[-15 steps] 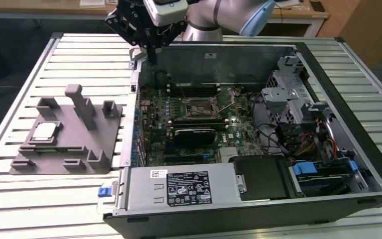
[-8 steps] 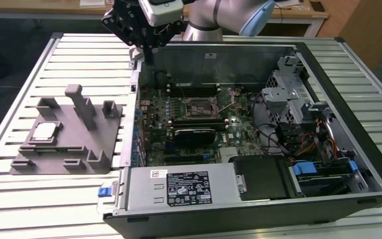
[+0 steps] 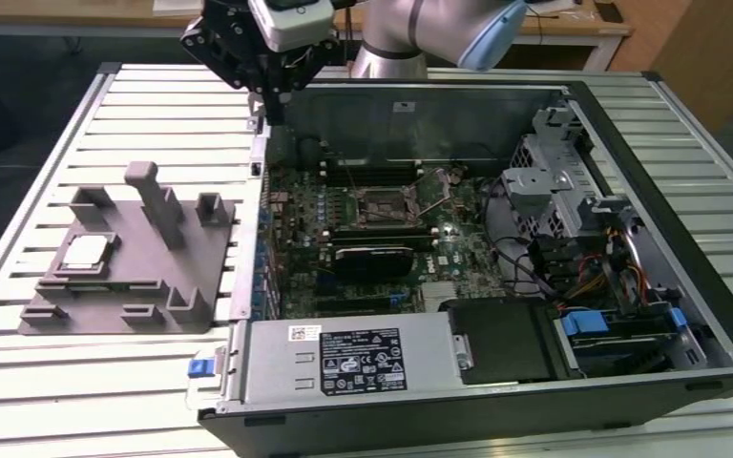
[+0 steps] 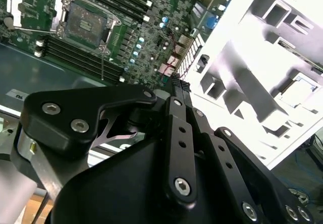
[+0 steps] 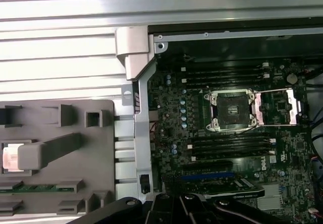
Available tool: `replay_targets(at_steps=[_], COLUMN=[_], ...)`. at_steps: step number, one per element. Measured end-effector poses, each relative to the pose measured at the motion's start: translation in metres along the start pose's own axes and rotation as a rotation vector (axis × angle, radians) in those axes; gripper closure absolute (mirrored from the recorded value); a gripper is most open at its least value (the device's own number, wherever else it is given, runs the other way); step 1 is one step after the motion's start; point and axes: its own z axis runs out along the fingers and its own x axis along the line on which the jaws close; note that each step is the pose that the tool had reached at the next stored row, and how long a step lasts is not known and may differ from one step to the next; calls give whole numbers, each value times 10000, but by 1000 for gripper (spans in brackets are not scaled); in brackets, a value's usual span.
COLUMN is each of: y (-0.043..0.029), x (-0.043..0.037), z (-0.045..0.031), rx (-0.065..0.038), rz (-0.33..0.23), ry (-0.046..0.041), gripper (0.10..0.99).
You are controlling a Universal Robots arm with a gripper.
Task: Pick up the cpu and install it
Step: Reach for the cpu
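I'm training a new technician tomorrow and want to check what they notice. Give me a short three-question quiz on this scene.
1. True or false: the cpu lies on the grey fixture, outside the computer case.
2. Pick one: the socket frame on the motherboard is A) open with no chip in it, B) shut over a chip, C) covered by a fan.
3. Fill in: the gripper holds ___.

Key: 1 true; 2 A; 3 nothing.
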Motion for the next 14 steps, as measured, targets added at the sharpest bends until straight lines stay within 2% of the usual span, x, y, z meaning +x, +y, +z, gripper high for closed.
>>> replay_targets(at_steps=[14], y=[-24], x=[296], z=[39], rx=[1], rz=[1], ry=[0], gripper=[980])
